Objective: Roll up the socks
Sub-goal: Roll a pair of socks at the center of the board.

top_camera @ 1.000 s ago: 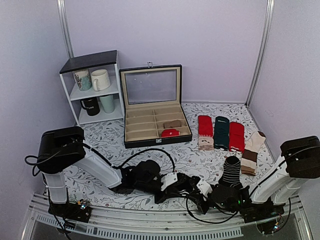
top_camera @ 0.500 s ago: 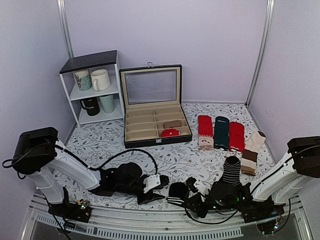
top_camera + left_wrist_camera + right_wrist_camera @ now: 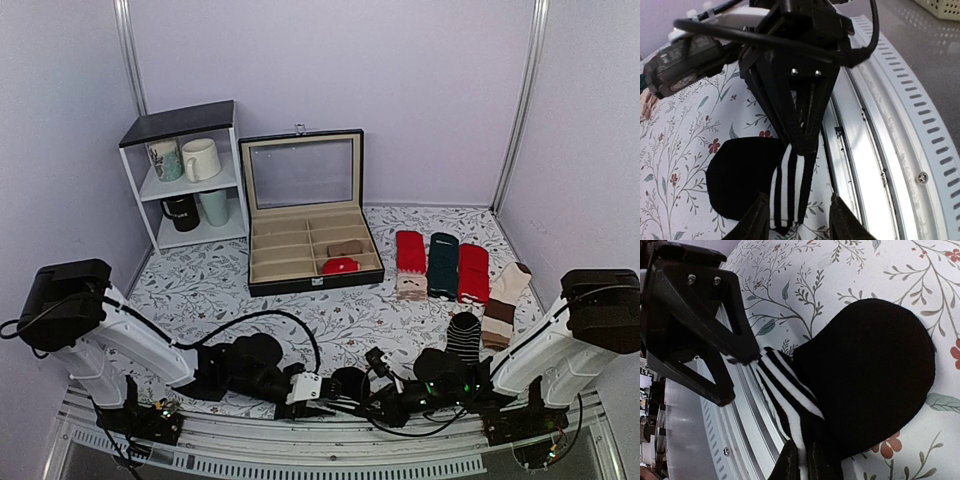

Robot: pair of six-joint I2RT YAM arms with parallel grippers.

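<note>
One of the socks (image 3: 350, 383), black with white bands on the cuff, lies bunched at the table's near edge between my two grippers. In the right wrist view my right gripper (image 3: 805, 464) is shut on the banded cuff, with the black body of the sock (image 3: 875, 380) to its right. My left gripper (image 3: 800, 225) faces it, open, and the cuff's free end (image 3: 790, 190) lies between its fingers without being pinched. From the top view, the left gripper (image 3: 325, 400) and right gripper (image 3: 372, 398) nearly meet over the sock.
A metal rail (image 3: 880, 150) runs along the table edge right beside the sock. Further back lie a thin-striped black sock (image 3: 462, 335), red and green socks (image 3: 443, 262) and a beige-brown one (image 3: 505, 300). An open black case (image 3: 305, 250) and a mug shelf (image 3: 185, 175) stand behind.
My left gripper opened and let go, swung left away from the sock, then came back to straddle the cuff. The right gripper kept its hold and shifted slightly left.
</note>
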